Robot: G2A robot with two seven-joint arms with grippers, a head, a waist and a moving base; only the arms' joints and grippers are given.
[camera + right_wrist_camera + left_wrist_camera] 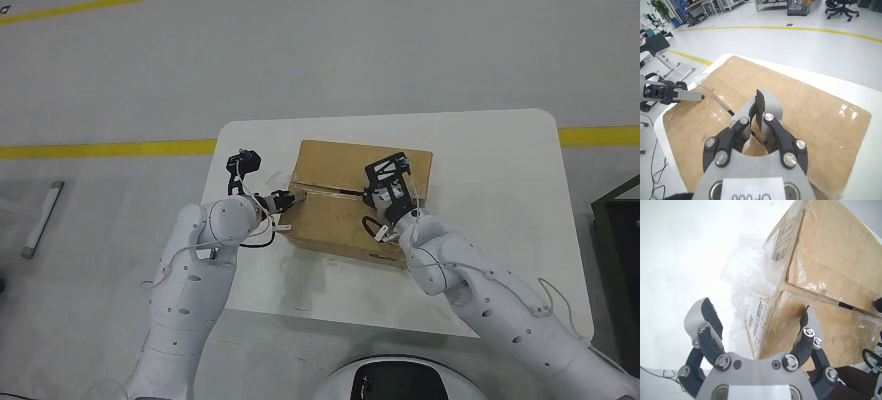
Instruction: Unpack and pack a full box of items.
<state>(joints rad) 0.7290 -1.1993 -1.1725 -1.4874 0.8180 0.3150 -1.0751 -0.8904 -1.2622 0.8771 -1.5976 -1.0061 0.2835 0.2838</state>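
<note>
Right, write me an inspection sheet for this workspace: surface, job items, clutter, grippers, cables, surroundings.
Surface: white table, carrying the box.
Job's things: cardboard box, closed, with clear tape along the centre seam.
Clutter: clear plastic film crumpled against the box's end.
Grippers: left gripper open, straddling the box's end edge, one finger over the lid. Right gripper shut, tips at the seam.
Cables: black cable looped at the left wrist; cords on the floor.
Surroundings: yellow floor line; office chairs.

Pale grey floor point(130, 70); 1 yellow line point(100, 150) crosses from 9 to 3 o'clock; black office chair point(842, 7) beyond.
</note>
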